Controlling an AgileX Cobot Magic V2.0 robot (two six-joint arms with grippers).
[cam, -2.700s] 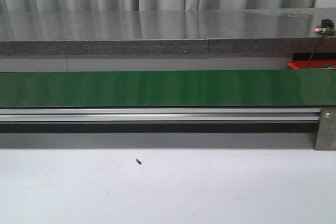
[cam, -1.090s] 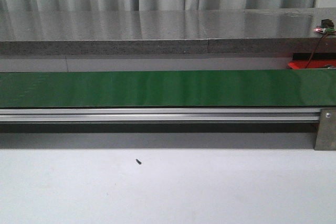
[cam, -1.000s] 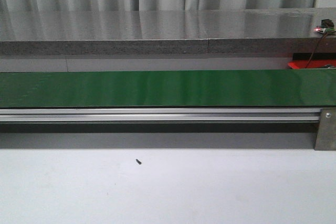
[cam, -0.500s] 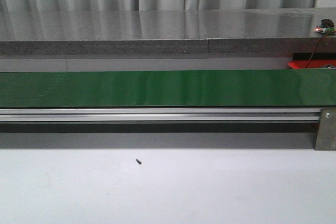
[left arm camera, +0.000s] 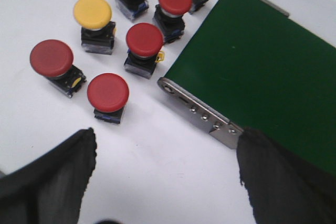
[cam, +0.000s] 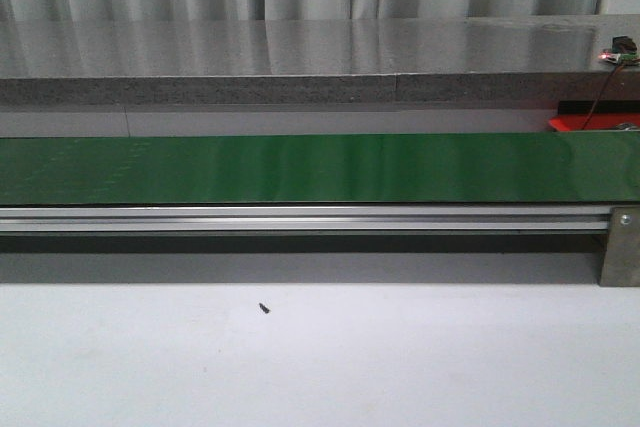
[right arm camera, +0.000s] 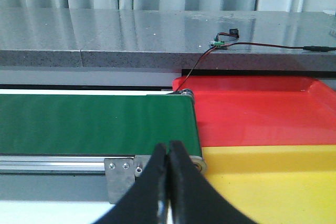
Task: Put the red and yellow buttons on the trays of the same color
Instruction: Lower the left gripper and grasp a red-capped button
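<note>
While buttons (left arm camera: 108, 92) lie near, left hand (left arm camera: 163, 182) gapes.

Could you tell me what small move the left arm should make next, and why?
Probably lower the open left gripper toward the nearest red button to grasp it. The green conveyor belt carries nothing, no button sits on the red tray or yellow tray, and all buttons stand clustered beside the belt's end. The right gripper is shut near the trays.
</note>
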